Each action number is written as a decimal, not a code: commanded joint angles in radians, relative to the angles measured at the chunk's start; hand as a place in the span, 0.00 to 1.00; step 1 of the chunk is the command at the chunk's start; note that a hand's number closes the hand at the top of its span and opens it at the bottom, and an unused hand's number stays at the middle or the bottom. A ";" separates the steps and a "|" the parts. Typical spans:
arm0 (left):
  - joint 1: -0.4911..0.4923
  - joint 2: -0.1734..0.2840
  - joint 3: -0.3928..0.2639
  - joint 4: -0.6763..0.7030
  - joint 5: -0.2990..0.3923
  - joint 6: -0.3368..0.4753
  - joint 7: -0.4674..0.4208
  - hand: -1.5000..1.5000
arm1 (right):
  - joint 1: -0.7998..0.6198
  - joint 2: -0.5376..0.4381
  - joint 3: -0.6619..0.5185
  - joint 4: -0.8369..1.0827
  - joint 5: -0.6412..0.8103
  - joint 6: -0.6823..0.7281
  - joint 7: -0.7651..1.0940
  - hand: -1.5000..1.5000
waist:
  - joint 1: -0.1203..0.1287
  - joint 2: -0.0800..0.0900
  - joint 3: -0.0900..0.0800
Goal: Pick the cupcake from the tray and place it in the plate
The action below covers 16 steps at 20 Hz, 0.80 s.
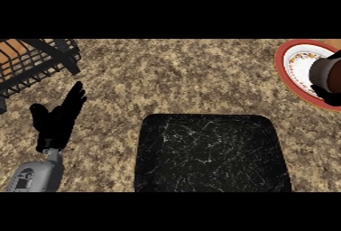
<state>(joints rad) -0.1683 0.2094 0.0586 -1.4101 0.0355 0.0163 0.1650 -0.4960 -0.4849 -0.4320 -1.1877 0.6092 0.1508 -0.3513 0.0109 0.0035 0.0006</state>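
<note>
Black wire rack (41, 57) sits at counter's upper left corner with something orange behind its bars, resting on brown speckled granite counter (180, 76).

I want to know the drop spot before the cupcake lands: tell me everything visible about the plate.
The plate lies flat on the speckled counter at the far right, cut off by the picture's right edge. It looks ceramic: a red rim around a white face with a small floral band. The brown cupcake sits over its right part, with the black right hand beside it.
</note>
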 commanded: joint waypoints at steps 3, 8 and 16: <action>-0.020 0.007 0.004 0.014 0.003 -0.026 -0.005 0.50 | -0.200 -0.151 -0.053 0.418 0.028 -0.066 -0.114 1.00 | 0.020 0.007 0.001; -0.049 0.007 0.002 0.017 0.001 -0.028 0.011 0.50 | -0.262 -0.242 -0.025 0.648 0.120 -0.140 -0.204 1.00 | 0.037 0.016 0.002; -0.066 0.003 0.008 0.047 0.014 -0.046 -0.011 0.50 | -0.281 -0.309 0.001 0.879 0.141 0.041 -0.286 0.00 | 0.051 0.030 0.004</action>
<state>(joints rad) -0.2153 0.2035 0.0512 -1.4032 0.0319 -0.0051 0.1779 -0.7524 -0.7410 -0.4381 -0.4107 0.7385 0.1137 -0.5934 0.0579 0.0248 0.0045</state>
